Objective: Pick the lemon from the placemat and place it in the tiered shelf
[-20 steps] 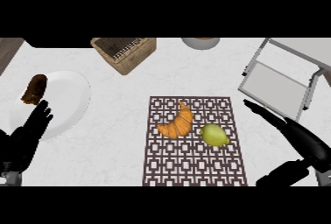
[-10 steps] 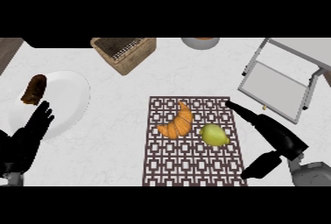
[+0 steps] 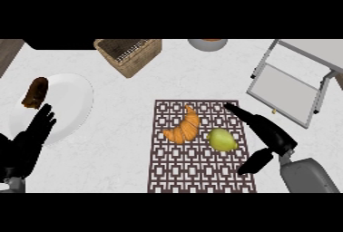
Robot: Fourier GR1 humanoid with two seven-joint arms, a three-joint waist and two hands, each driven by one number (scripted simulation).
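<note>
One smooth oval lemon (image 3: 222, 139) lies on the lattice-patterned placemat (image 3: 201, 176); right robot hand (image 3: 264, 131) open beside it, fingers straight.

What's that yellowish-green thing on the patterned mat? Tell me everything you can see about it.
That is the lemon, small, oval and yellow-green, with a smooth, slightly glossy skin and a pointed lower end. It lies on its side on the right half of the dark lattice-patterned placemat, just right of an orange croissant and apart from it. The right hand, fingers straight, hovers close beside it on the right; nothing grips the lemon, and only the mat appears to touch it.
</note>
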